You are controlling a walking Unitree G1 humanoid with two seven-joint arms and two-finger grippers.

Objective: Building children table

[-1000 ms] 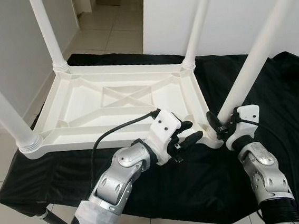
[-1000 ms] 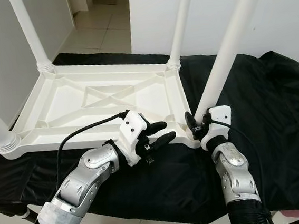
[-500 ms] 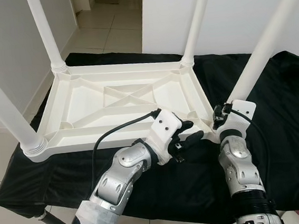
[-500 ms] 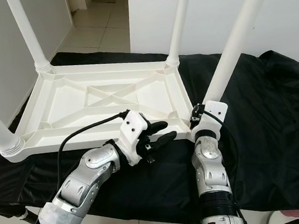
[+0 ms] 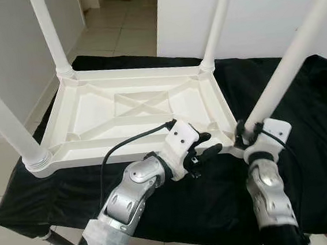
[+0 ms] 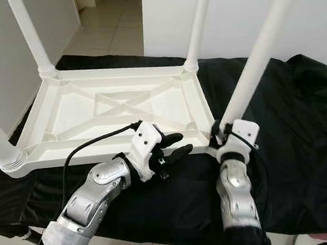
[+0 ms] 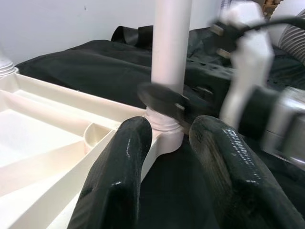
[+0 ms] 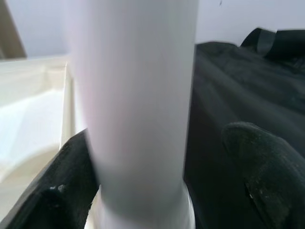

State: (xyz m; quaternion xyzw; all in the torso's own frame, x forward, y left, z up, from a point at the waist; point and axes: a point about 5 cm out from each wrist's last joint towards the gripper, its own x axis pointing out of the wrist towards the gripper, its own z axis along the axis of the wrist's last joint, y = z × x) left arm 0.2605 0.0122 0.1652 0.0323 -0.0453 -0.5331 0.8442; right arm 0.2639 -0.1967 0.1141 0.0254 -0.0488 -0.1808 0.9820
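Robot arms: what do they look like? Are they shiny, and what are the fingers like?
Yes, shiny. Both arms are silver metal with rounded, jointed segments. Each ends in a white boxy wrist block and two thick, rounded black fingers: the left gripper and the right gripper. A black cable loops along each wrist, and the left arm has pale wrapping near its lower end.

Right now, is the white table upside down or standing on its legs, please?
Upside down: the white table lies on the black cloth, ribbed underside showing, legs pointing up.
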